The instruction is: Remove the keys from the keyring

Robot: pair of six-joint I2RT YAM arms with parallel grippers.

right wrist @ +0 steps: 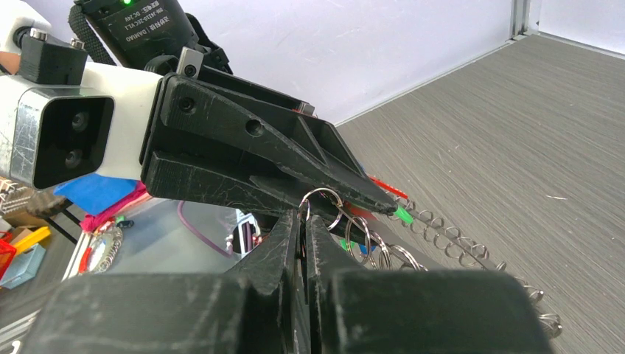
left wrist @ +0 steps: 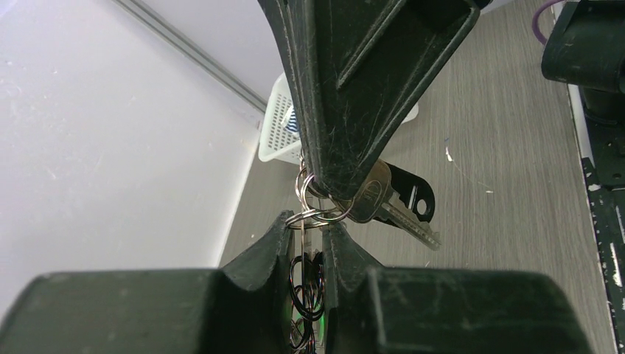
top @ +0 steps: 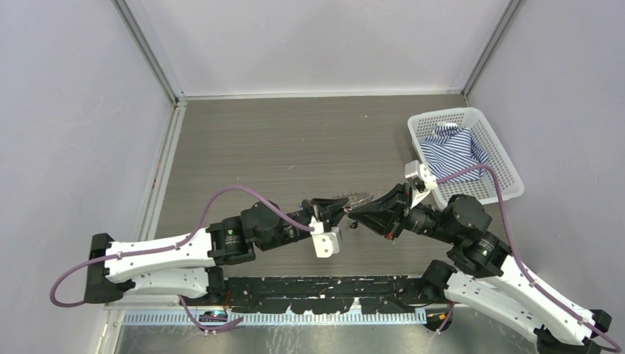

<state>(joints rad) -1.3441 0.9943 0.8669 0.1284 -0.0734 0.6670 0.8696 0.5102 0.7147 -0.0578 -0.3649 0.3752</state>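
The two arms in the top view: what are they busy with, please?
The two arms meet tip to tip over the middle of the table. The left gripper and the right gripper are both closed on the keyring, which looks like a chain of small wire rings. A silver key hangs from a ring just under the right gripper's tip, so that key at least is not yet off.

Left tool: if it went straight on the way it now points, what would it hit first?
Almost at once, the right tool, which faces it tip to tip. Only the small split rings caught at the two tips lie in that gap; how much room remains is hard to judge.
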